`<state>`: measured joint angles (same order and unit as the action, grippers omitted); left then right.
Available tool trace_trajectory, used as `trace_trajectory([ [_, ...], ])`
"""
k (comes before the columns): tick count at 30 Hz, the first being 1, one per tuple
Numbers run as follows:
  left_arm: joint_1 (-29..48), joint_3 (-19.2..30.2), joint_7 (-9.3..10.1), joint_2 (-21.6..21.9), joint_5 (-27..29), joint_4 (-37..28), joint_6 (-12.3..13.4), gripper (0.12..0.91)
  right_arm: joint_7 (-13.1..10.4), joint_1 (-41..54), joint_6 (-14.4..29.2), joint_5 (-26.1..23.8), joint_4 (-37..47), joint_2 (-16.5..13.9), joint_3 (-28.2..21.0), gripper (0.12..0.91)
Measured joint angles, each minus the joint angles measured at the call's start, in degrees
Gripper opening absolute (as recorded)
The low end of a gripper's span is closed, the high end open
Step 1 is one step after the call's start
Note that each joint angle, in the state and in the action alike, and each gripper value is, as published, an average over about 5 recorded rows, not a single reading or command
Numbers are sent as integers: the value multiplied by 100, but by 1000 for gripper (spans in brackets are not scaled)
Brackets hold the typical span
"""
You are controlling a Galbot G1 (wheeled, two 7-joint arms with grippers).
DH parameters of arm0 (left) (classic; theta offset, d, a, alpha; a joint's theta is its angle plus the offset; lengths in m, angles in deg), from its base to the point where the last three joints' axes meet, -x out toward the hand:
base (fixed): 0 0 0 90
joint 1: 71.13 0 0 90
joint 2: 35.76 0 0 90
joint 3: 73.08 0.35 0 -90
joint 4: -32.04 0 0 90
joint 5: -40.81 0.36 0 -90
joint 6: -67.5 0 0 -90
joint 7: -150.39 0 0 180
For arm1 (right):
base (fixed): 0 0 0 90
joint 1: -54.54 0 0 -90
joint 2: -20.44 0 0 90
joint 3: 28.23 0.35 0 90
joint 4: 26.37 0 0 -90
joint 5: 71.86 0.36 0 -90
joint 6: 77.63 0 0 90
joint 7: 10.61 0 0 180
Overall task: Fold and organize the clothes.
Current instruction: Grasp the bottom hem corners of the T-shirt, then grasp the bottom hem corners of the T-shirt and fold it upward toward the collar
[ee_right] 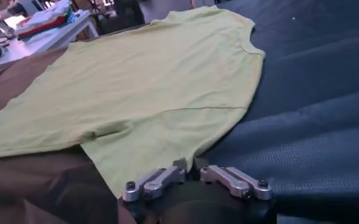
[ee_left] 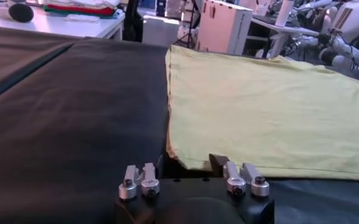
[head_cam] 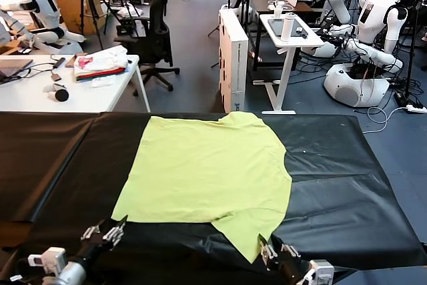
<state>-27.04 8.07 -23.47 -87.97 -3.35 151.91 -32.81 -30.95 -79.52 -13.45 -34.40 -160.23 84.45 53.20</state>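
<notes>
The lime yellow-green T-shirt [head_cam: 207,165] lies spread flat on the black-covered table [head_cam: 340,191], neck toward the far right and one sleeve pointing at the near edge. My left gripper [head_cam: 115,230] is at the shirt's near left hem corner. In the left wrist view it [ee_left: 191,163] is open, with that corner of the shirt [ee_left: 270,109] lying between its fingers. My right gripper [head_cam: 268,249] is at the tip of the near sleeve. In the right wrist view it [ee_right: 189,165] is shut on the sleeve edge of the shirt [ee_right: 149,85].
A white desk [head_cam: 40,95] behind the table at far left holds a pile of white, pink and red cloth [head_cam: 100,63]. An office chair [head_cam: 157,31], a white box [head_cam: 233,58] and other robots [head_cam: 373,31] stand beyond the far edge.
</notes>
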Motion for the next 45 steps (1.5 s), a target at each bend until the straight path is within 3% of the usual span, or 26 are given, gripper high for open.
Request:
trace_trajectory([
  [3,-45,-2,1,-24,36,49,10,206,-91,-180,-11,1,-160,-67,102,138],
  [8,-195,-23,61,-105,148,207,35,156,-181,-633,-52,-6,-481,-153,273,138],
  [16,-693,-275,112,-168,172,564,149,147,-229,-1098,-92,-12,-763,-218,437,138],
  [20,-983,-428,126,-211,172,718,202,147,-69,-1018,75,-14,-729,-211,504,138],
  [27,-998,-424,107,-382,180,776,352,147,351,-345,415,94,-503,-282,572,138],
  [34,-445,-265,-145,-662,115,608,332,147,376,639,438,314,24,-410,424,138],
  [45,685,-75,-285,-836,71,134,273,147,432,1961,454,520,1073,-429,180,138],
])
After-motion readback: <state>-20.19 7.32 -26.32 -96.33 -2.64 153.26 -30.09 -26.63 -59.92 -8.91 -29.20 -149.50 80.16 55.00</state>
